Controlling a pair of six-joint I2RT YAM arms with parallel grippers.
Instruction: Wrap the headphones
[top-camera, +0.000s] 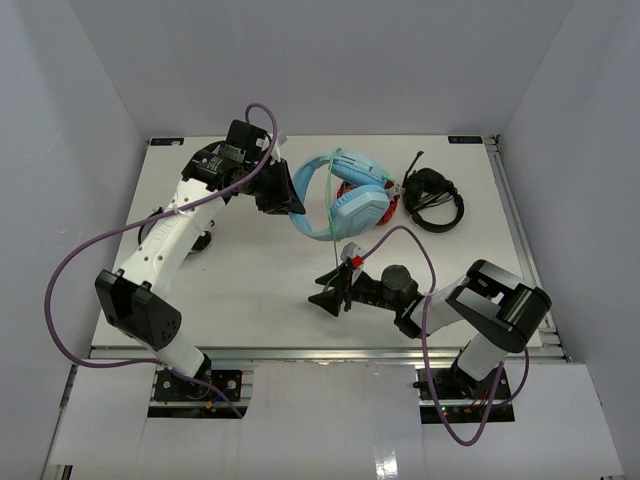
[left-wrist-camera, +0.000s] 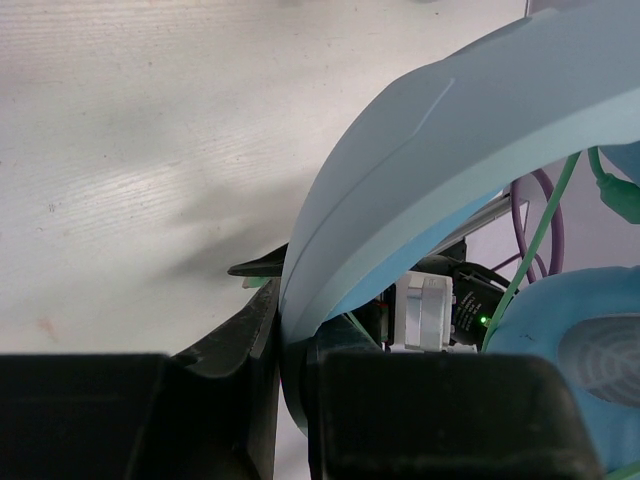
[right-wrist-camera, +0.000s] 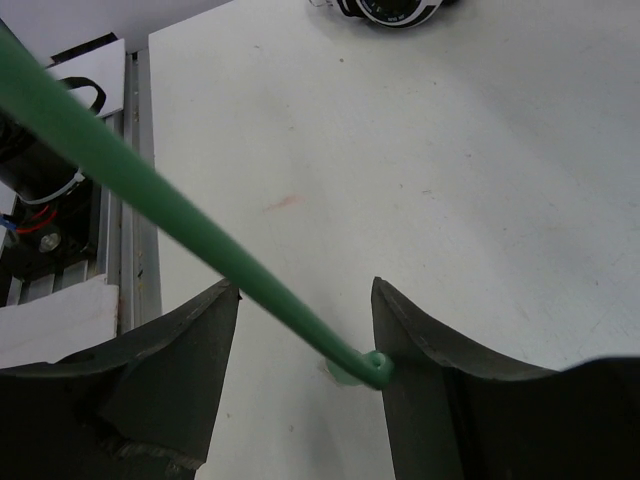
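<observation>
The light-blue headphones (top-camera: 355, 208) hang above the back middle of the table, the headband (top-camera: 305, 195) pointing left. My left gripper (top-camera: 285, 195) is shut on the headband, which fills the left wrist view (left-wrist-camera: 420, 150) and runs between the jaws (left-wrist-camera: 285, 370). One padded cup (left-wrist-camera: 590, 340) shows at the right. The thin green cable (top-camera: 334, 250) runs from the headphones toward my right gripper (top-camera: 328, 298). In the right wrist view the cable (right-wrist-camera: 150, 180) passes slantwise between the open jaws (right-wrist-camera: 305, 290), and its end touches the right finger (right-wrist-camera: 420, 350).
A red pair (top-camera: 392, 207) lies partly under the blue cups. A black headset (top-camera: 432, 200) sits to their right and another black thing shows at the top of the right wrist view (right-wrist-camera: 390, 10). The table's metal rail (right-wrist-camera: 135, 200) runs along the left of that view.
</observation>
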